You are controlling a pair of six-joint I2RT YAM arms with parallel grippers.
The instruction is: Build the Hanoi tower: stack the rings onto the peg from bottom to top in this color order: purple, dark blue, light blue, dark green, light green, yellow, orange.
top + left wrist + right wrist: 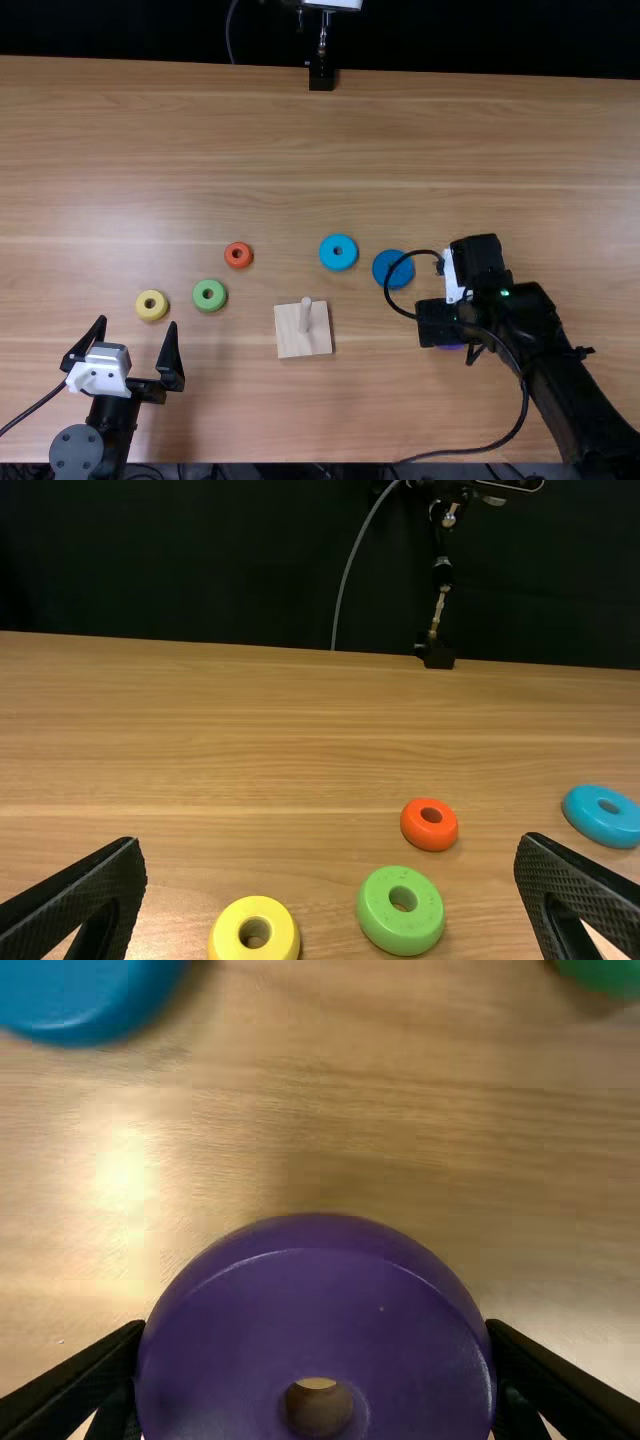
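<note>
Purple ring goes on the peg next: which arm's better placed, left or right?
Right, I'd say: the right gripper holds the purple ring. The left gripper is open and empty, on the bare peg's other side, near the yellow ring.

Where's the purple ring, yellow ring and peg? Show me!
Purple ring [315, 1325], right wrist view: flat face.
Yellow ring [254, 908], left wrist view: top, beside its hole.
Peg [305, 316], top view: middle of its stick.

The yellow ring [231, 932] lies near the green ring [400, 929].
</note>
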